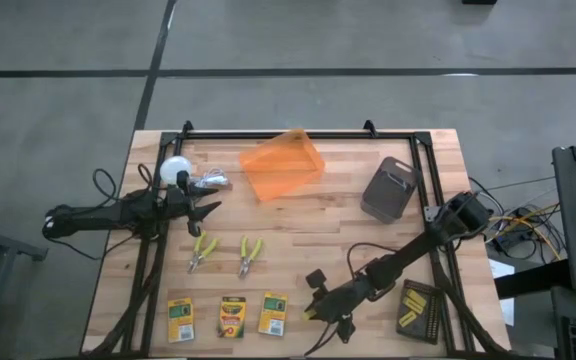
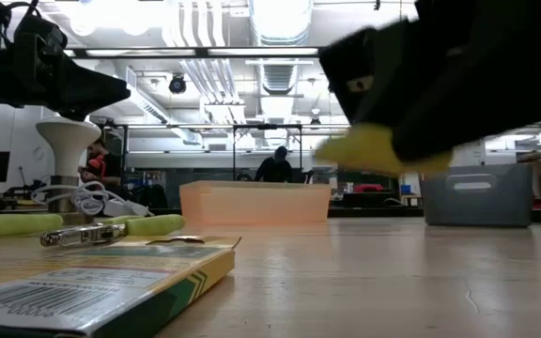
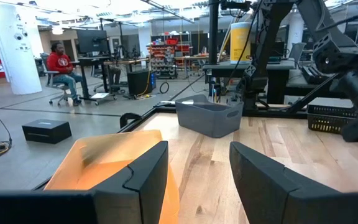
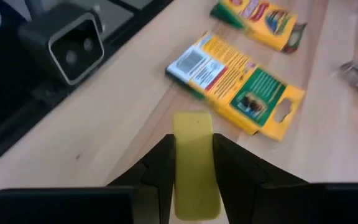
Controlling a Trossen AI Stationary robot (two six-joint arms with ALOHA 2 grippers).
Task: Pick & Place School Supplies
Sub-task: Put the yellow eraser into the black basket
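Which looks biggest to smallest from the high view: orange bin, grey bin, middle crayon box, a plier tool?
1. Orange bin
2. Grey bin
3. Middle crayon box and left plier tool: too alike to rank.

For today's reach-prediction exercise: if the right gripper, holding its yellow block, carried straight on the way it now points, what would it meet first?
Most likely the nearest crayon box. The right gripper, closed on the yellow block, points down at the table towards it. Depth is unclear, so it may touch bare wood just before the box.

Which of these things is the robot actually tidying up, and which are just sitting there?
Part of the job: three crayon boxes, two yellow-handled pliers, yellow blocks, one yellow block in the right gripper.
Just lying about: orange bin, grey bin, white ball.
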